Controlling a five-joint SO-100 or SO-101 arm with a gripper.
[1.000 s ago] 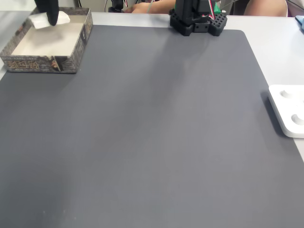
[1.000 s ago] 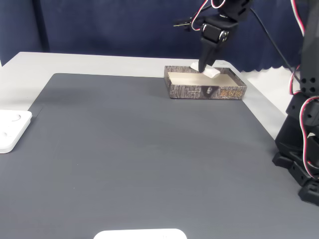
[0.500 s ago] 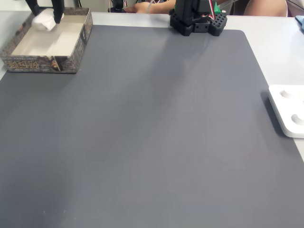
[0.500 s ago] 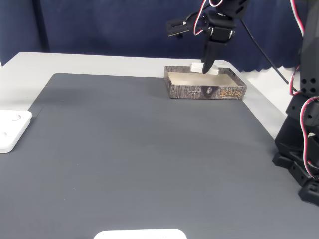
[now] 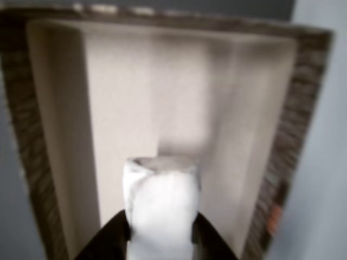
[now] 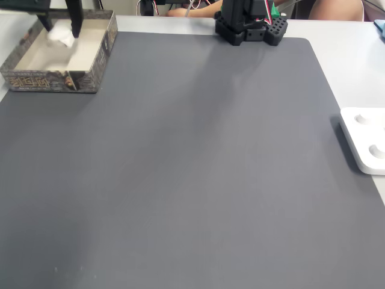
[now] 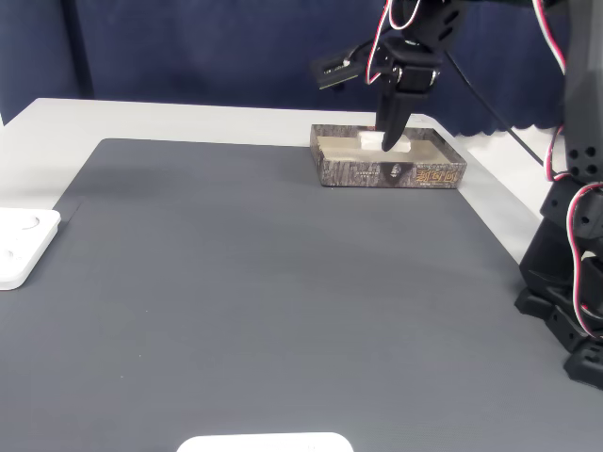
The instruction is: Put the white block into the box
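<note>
A dark grey mat (image 6: 198,168) covers the white table (image 7: 57,118), carrying the box (image 6: 90,72).

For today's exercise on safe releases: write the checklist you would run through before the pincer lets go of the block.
1. Small white oblong block held between the pincer fingers: ok.
2. Block over the cream inside of the cork-rimmed rectangular box: ok.
3. Block clear of the box walls: ok.
4. Box floor beneath free of other things: ok.
5. Block touching the floor: cannot tell.
</note>
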